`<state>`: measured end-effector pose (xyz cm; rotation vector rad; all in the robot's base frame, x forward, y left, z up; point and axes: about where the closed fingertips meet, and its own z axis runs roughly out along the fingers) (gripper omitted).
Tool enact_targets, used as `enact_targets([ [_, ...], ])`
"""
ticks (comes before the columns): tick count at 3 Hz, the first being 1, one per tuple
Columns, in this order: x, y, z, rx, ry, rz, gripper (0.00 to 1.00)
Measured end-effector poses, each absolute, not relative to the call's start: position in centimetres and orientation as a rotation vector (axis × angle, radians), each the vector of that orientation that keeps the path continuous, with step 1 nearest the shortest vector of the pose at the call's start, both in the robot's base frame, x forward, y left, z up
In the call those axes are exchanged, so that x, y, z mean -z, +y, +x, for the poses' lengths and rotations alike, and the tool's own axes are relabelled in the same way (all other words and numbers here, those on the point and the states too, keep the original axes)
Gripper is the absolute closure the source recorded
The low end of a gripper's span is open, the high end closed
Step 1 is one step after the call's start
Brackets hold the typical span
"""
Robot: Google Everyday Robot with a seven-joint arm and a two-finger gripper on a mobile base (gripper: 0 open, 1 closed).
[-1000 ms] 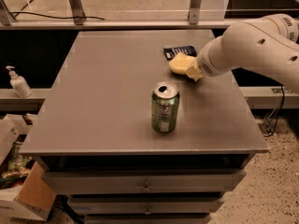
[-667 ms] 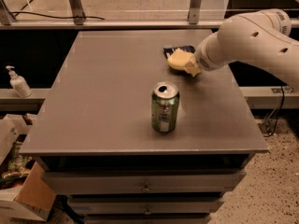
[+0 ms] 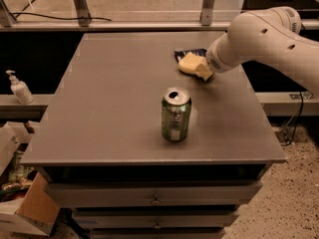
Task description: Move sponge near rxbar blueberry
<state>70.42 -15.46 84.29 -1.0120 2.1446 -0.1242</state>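
My gripper (image 3: 205, 72) sits low over the far right of the grey table (image 3: 109, 83), at the right end of the pale yellow sponge (image 3: 187, 62). The sponge overlaps the navy rxbar blueberry (image 3: 189, 52) behind it. An opened green soda can (image 3: 176, 114) stands upright, well apart.

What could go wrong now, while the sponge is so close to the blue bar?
The tool sits at the far right of the table, against the sponge, which lies at the rxbar blueberry's front edge. Pushing further could shove the bar toward the back edge. Retracting carelessly might drag the sponge away.
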Motion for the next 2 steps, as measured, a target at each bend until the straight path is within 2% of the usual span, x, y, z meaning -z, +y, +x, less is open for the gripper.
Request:
enact_targets([
  [2,-83.79,-15.56,71.07,0.112,2.16,-1.006,0.38],
])
